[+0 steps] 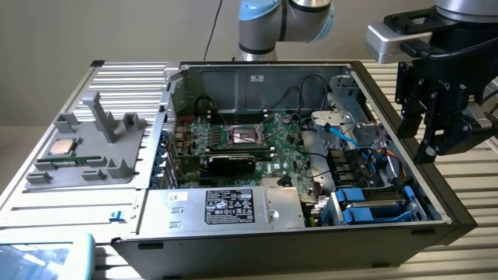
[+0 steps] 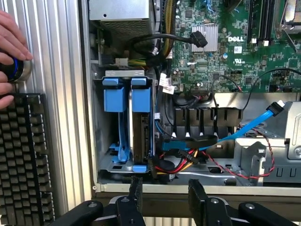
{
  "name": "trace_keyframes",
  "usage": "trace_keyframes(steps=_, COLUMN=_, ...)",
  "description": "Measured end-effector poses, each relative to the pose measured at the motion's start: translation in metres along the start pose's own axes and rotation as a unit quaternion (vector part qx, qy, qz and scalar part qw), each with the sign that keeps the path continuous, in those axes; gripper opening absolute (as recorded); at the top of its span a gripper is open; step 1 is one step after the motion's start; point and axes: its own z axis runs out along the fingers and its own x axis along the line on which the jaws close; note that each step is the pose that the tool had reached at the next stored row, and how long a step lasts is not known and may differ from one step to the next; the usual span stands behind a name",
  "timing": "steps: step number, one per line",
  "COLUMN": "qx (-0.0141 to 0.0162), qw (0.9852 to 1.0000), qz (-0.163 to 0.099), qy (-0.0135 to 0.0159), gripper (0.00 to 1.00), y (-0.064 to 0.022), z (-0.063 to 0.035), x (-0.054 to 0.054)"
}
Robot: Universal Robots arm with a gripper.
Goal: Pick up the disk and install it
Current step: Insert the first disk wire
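Starting at nine o'clock in the exterior view, a grey tray (image 1: 86, 154) carries a small square chip (image 1: 62, 147) on the slatted table (image 1: 467, 192). The open computer case (image 1: 272, 248) lies at the centre, with the power-supply box (image 1: 225, 205) at six o'clock and the motherboard (image 1: 249, 137) in the middle. At three o'clock the gripper (image 1: 447, 143) hangs above the case's wall on the exterior view's right, its fingers apart and nothing between them.

In the wrist view, a person's hand (image 2: 9, 42) touches a round knob (image 2: 16, 69) on the table beside the case. The disk (image 2: 139, 136) stands edge-on in its blue carrier inside the drive cage (image 2: 123, 73), in the slot nearer the motherboard and just beside a second blue carrier (image 2: 115, 96). Red, yellow and black wires (image 2: 176, 165) gather next to it. The gripper's spread fingers (image 2: 200, 190) sit just outside the case wall, near the cage and clear of the disk.
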Motion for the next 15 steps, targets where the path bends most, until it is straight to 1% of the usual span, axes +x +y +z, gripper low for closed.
trace_keyframes(steps=5, qx=0.0000, qw=1.0000, qz=0.000, qy=-0.0002, gripper=0.52, y=0.0001, z=0.0007, x=0.000)
trace_keyframes(steps=7, qx=0.0001, qw=1.0000, qz=0.000, qy=-0.0014, gripper=0.52, y=0.0005, z=0.0026, x=0.000)
trace_keyframes(steps=9, qx=0.0017, qw=1.0000, qz=0.000, qy=-0.0016, gripper=0.52, y=0.0027, z=0.0047, x=0.000)
trace_keyframes(steps=12, qx=0.0043, qw=1.0000, qz=0.001, qy=-0.0017, gripper=0.52, y=0.0088, z=0.0078, x=0.000)
trace_keyframes(steps=15, qx=0.0043, qw=1.0000, qz=0.005, qy=-0.0015, gripper=0.52, y=0.0098, z=0.0117, x=-0.002)
